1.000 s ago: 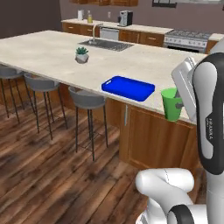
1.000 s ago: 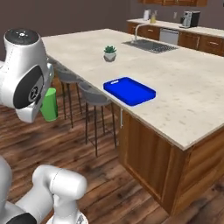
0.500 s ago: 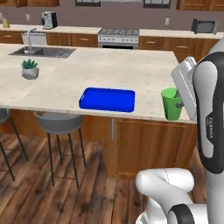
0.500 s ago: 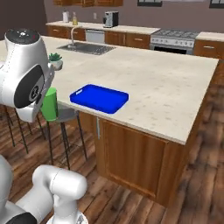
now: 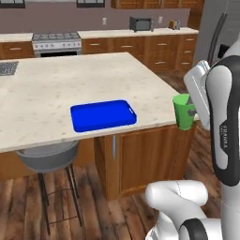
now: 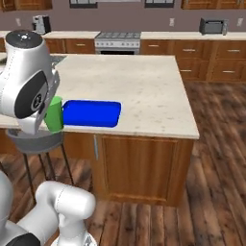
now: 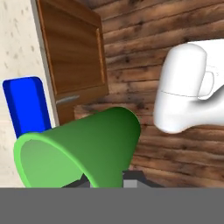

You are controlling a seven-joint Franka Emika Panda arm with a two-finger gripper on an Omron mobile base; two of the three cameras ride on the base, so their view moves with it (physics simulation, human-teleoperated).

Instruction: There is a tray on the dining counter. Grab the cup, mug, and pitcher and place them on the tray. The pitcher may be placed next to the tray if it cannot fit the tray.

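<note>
The dining counter's tabletop (image 5: 84,79) is cut off at the left edge of the left base view, so its far end is out of frame; the right base view shows its right end and the wooden cabinet front (image 6: 144,166) under it whole. In the hand view the tabletop is a pale speckled strip along the left edge, next to a wooden cabinet door (image 7: 76,52) and the plank floor (image 7: 144,48).

The tray (image 5: 103,115) lies flat near the front edge of the tabletop. The left base view shows all of it, bare, with its rounded corners. In the right base view its left end is hidden behind the cup (image 6: 54,114) and the arm. The hand view shows just 1 blue end of it (image 7: 26,105), the rest hidden behind the cup.

A grey stool (image 5: 47,157) stands under the tabletop's overhang, partly covered by the arm in the right base view.

The cup (image 5: 184,111) hangs in the air beside the tabletop's front edge, off the tray and apart from it. Its far side is hidden by the arm in the left base view. The hand view looks along its side, its open mouth (image 7: 48,164) toward the lower left.

The gripper (image 7: 107,181) is clamped on the cup; 2 dark finger tips barely show beneath it.
</note>
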